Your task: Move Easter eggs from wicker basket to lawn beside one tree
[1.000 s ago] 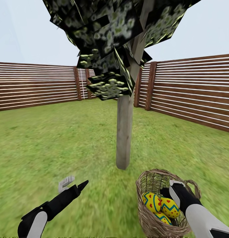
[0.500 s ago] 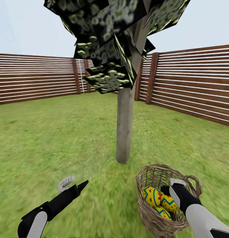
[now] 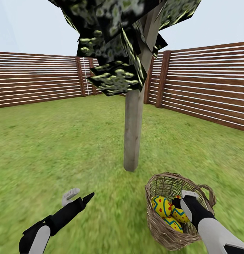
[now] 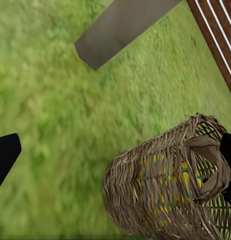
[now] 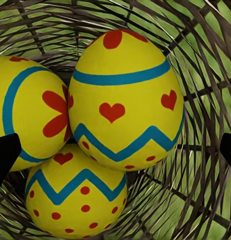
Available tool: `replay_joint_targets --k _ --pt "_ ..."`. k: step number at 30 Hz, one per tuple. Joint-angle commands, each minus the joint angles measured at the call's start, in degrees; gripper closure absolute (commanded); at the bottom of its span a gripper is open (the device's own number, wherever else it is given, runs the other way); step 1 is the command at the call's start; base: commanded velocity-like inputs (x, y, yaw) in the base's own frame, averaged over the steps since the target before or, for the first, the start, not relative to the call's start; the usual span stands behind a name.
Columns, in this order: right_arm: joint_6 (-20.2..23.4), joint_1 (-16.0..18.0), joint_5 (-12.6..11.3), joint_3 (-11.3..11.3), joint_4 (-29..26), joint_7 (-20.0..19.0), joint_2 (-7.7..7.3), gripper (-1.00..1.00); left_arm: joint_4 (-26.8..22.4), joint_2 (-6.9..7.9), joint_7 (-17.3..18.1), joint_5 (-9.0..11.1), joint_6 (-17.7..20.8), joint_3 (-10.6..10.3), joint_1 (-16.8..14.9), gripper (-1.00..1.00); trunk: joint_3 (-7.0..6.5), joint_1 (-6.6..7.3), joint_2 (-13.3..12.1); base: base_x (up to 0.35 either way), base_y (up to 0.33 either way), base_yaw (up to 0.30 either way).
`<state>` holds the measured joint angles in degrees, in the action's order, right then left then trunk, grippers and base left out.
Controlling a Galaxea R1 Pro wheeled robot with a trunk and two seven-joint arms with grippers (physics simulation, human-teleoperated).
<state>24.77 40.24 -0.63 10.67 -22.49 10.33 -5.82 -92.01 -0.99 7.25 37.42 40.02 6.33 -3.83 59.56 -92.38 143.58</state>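
Wicker basket (image 3: 171, 211) sits on the lawn (image 3: 65, 148) just near and right of the tree (image 3: 133, 134), all three yellow Easter eggs (image 5: 123, 100) still piled inside it. Reaching into the basket from the near side, the right end effector (image 3: 183, 201) hovers just above the eggs, fingers spread wide with nothing between them. Over bare grass at left, the left end effector (image 3: 78, 196) hangs released, well apart from the basket. A brown slat fence (image 3: 206, 84) rings the far side of the garden.
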Motion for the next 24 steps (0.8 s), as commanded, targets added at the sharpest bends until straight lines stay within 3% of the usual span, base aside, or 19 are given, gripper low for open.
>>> replay_joint_targets --k 1,24 --pt "0.28 0.02 -0.07 0.15 -0.1 0.12 0.02 -1.0 -0.02 -0.03 0.29 -0.01 0.41 0.17 -0.02 -1.0 0.05 0.01 0.02 0.0 0.0 0.0" --pt "0.28 -0.02 -0.02 0.14 -0.1 0.13 0.04 -1.0 2.67 0.11 0.31 -0.04 0.33 0.51 -0.02 -1.0 0.05 0.01 0.02 0.064 -0.028 0.0"
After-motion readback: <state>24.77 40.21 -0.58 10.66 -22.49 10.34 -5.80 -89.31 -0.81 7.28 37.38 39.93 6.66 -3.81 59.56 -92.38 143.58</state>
